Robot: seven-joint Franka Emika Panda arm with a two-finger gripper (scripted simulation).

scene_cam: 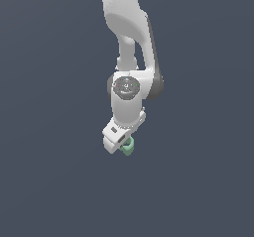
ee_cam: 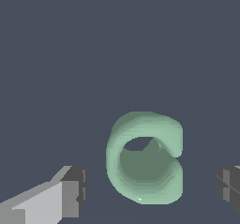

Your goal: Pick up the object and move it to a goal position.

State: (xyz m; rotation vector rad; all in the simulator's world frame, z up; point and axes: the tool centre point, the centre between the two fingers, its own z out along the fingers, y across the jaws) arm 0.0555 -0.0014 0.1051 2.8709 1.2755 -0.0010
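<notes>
The object [ee_cam: 140, 162] is a pale mint-green chunky ring with a hollow centre and a gap in one side. In the wrist view it lies between my two dark fingertips [ee_cam: 77, 190], with a clear gap to each. My gripper [ee_cam: 152, 188] is open above it, touching nothing. In the exterior view the object [scene_cam: 128, 146] peeks out from under the white hand, and my gripper [scene_cam: 121, 146] is still above it, hiding only part of the ring.
The white arm [scene_cam: 130, 42] comes down from the top of the exterior view. A plain dark grey-blue surface [scene_cam: 49, 156] fills the rest of both views. No goal marker shows.
</notes>
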